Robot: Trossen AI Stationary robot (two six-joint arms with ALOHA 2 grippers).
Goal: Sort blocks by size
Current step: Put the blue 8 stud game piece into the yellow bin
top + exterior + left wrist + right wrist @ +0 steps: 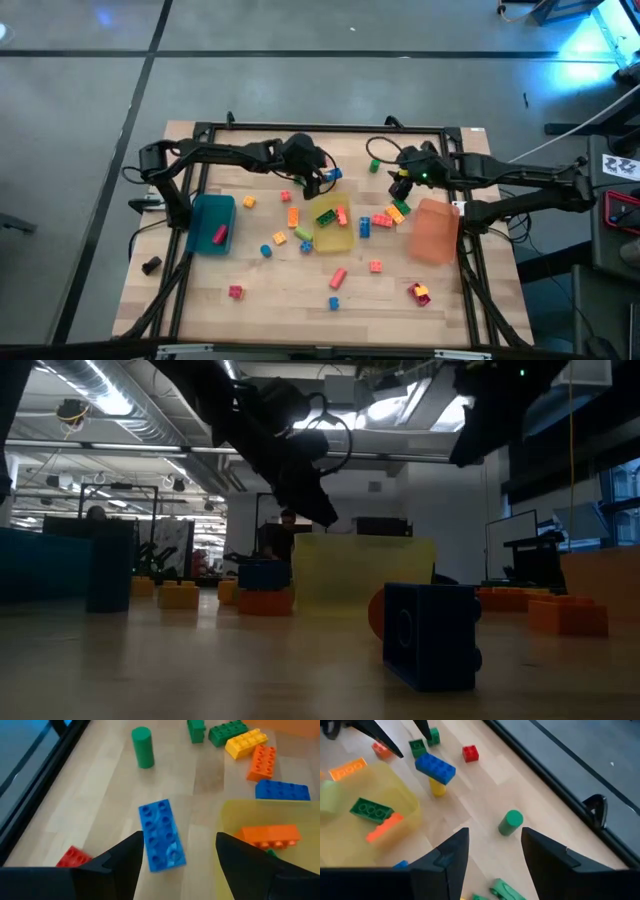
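Left hand (pixel 322 178) open above a blue brick (pixel 161 835) lying on a yellow cylinder beside the yellow bin (pixel 333 238); nothing gripped. Right hand (pixel 402 180) open near a green cylinder (pixel 510 822), empty. Blocks (pixel 338 276) lie scattered between the blue bin (pixel 205 212) and orange bin (pixel 433 232). In the low view a dark block (pixel 432 635) fills the foreground; the bins' contents are partly hidden.
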